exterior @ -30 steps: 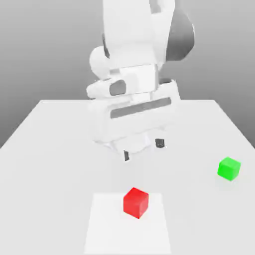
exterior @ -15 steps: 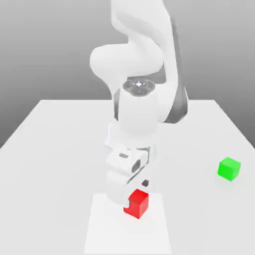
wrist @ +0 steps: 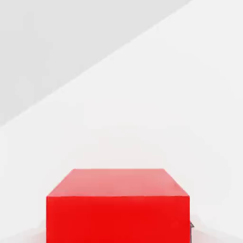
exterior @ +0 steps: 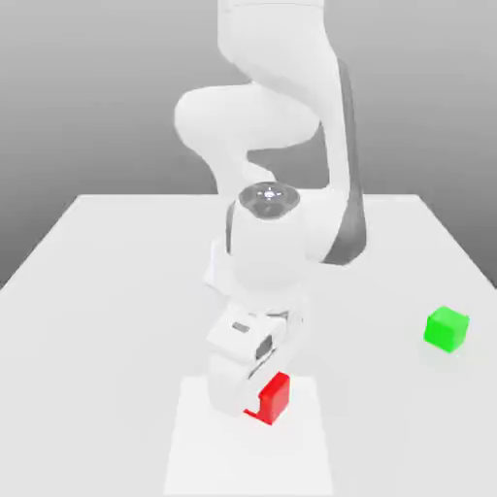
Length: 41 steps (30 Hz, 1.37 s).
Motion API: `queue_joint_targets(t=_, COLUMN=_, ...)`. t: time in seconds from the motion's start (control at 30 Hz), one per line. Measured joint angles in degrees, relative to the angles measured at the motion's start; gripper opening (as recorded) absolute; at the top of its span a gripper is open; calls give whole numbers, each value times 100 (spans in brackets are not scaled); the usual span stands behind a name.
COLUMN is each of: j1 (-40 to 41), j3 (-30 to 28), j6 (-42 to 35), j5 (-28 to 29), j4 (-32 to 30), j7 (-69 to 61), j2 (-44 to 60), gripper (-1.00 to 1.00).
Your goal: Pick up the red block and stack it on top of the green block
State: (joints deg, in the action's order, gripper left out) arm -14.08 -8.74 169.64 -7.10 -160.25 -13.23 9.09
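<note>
Broad flat white tabletop (exterior: 107, 291) across the lower frame, paler square patch (exterior: 194, 456) at bottom centre. Tall white jointed arm (exterior: 281, 146) at centre, bent lower than half a second ago. End effector (exterior: 254, 400) dropped from above the table to the patch, now down around the small red cube (exterior: 276, 398), hiding its left half. Spread or pinching: cannot tell. Cube large and close in the hand view (wrist: 117, 209), resting on the patch. Probably grasp about to close; lift not yet begun. Small green cube (exterior: 447, 329) at mid right, well apart, untouched.
</note>
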Motion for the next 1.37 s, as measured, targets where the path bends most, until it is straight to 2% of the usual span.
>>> queue_joint_targets(t=0.2, j1=-16, j3=-166, j6=-556, j5=574, j4=-96, j7=420, j2=-665, gripper=-100)
queue_joint_targets(t=0.37, j1=-72, j3=-62, j6=-924, j5=768, j4=-184, j7=425, j2=-1076, gripper=-100)
queue_joint_targets(t=0.67, j1=-1824, j3=628, j6=-1285, j5=622, j4=-28, j7=-1321, j2=-1274, gripper=-100)
queue_joint_targets(t=1.03, j1=-3522, j3=1699, j6=-1697, j5=511, j4=181, j7=-3502, j2=-1484, gripper=-100)
queue_joint_targets(t=1.23, j1=-3708, j3=1728, j6=-786, j5=921, j4=246, j7=-3435, j2=-492, gripper=-100)
queue_joint_targets(t=1.27, j1=-3738, j3=1673, j6=-612, j5=1017, j4=255, j7=-3367, j2=-308, gripper=100)
queue_joint_targets(t=1.37, j1=-3738, j3=1673, j6=-612, j5=1017, j4=255, j7=-3367, j2=-308, gripper=100)
